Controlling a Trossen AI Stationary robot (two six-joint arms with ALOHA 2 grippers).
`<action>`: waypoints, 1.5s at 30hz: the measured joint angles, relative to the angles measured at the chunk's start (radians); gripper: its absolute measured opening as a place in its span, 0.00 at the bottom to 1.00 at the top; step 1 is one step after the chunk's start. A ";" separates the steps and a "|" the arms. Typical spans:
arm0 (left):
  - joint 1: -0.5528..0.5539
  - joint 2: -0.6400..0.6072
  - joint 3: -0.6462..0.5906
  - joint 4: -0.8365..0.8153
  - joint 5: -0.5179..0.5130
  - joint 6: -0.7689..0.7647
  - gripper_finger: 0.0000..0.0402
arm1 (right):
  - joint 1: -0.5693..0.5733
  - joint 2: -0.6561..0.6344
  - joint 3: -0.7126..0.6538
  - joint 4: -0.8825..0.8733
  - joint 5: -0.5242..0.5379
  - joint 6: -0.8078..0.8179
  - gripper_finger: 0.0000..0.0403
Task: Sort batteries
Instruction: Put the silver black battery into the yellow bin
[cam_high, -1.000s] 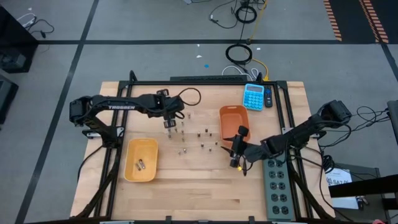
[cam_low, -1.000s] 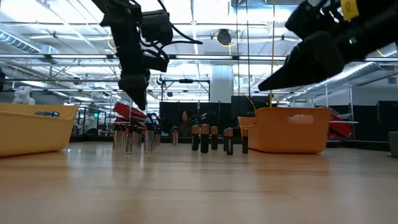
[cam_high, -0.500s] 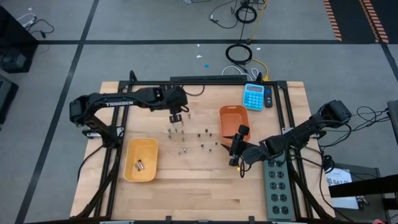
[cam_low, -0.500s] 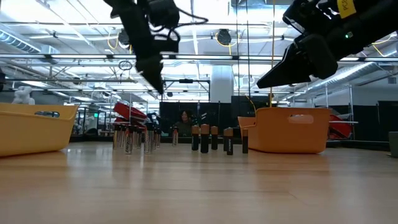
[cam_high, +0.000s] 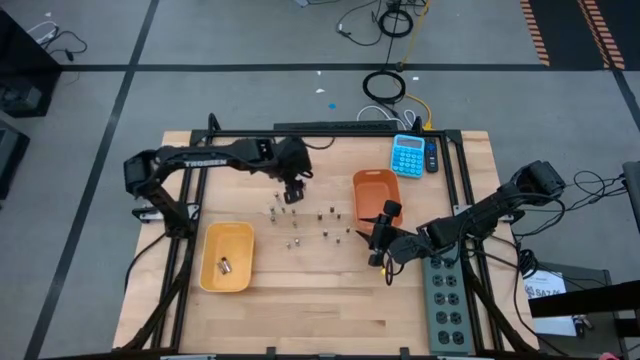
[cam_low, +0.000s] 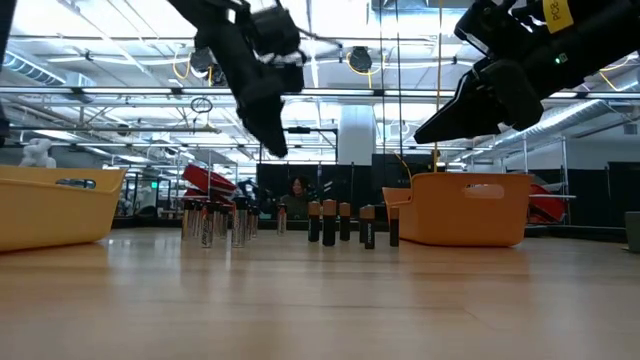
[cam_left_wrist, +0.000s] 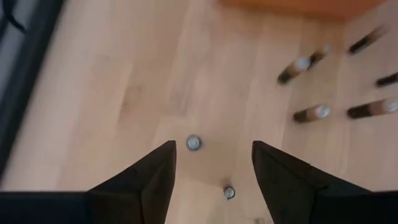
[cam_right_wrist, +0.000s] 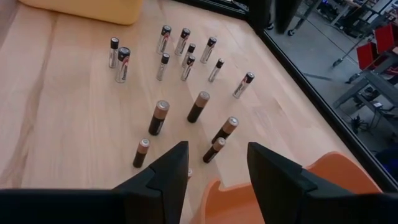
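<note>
Sorting barely under way. Lower left of the high view: yellow bin (cam_high: 227, 256) holding a battery or two. Orange bin (cam_high: 375, 195) at centre right, contents not visible. Most batteries (cam_high: 310, 222) standing upright between the bins, unsorted. Right gripper (cam_high: 379, 252) hovering just below the orange bin, fingers apart, holding nothing. Farther up, left gripper (cam_high: 291, 189) hanging over the cluster's upper edge, fingers spread, empty.

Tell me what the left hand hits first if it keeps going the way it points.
Probably a standing battery: the left hand, fingers apart and empty, points down at the table, with that battery almost between its fingertips. Depth is unclear, so it may meet bare wood first.
</note>
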 joint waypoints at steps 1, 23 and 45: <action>-0.007 0.016 0.000 0.000 -0.002 0.003 0.55 | 0.000 0.000 0.000 -0.001 0.001 -0.004 0.39; -0.012 0.223 0.050 0.035 -0.094 0.067 0.55 | 0.000 0.000 -0.018 -0.016 0.001 0.009 0.39; 0.006 0.268 0.052 0.023 -0.023 0.063 0.14 | 0.000 0.000 -0.038 0.007 0.004 0.020 0.38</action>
